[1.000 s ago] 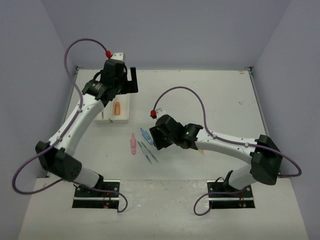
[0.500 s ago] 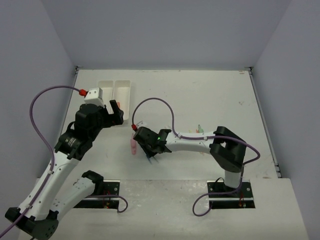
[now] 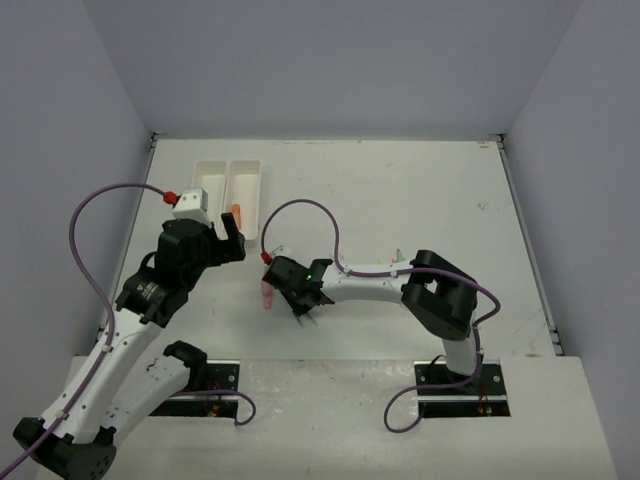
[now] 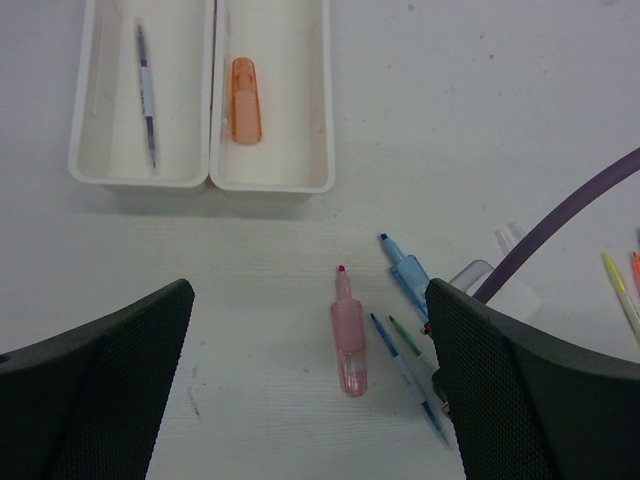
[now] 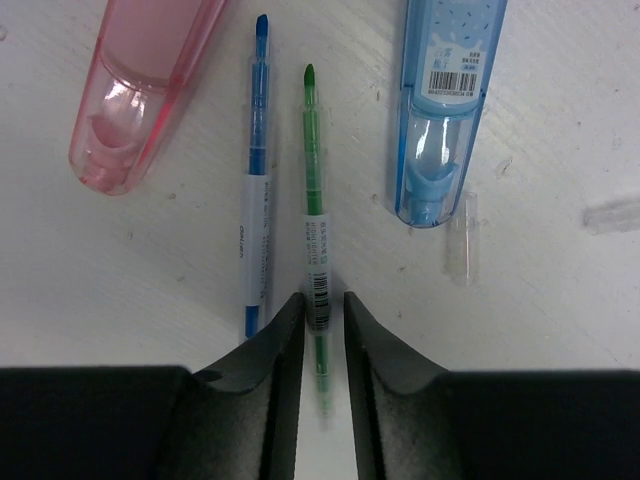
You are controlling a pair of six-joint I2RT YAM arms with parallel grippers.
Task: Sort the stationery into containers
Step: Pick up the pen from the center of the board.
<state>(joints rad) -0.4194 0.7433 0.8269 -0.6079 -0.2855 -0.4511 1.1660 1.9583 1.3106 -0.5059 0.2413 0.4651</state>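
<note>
Top view: my left tool hangs above the bench with its jaws spread wide and nothing in them, by the 6 o'clock end of the 2 joined white trays. An orange piece lies in the 3 o'clock tray. My right tool sits low, with a pink piece just beside it at 9 o'clock.

Left wrist view: 1 dark pen lies lengthwise in the 9 o'clock tray. At 5 o'clock from the trays, the pink piece, a blue pen, a green pen and a blue piece lie close together on the bench. A yellow marker lies at the 3 o'clock edge.

Right wrist view: the fingers straddle the green pen's barrel, very close on both sides. I cannot tell whether they pinch it. The blue pen lies just beside at 9 o'clock, the pink piece at 11 and the blue piece at 1.
</note>
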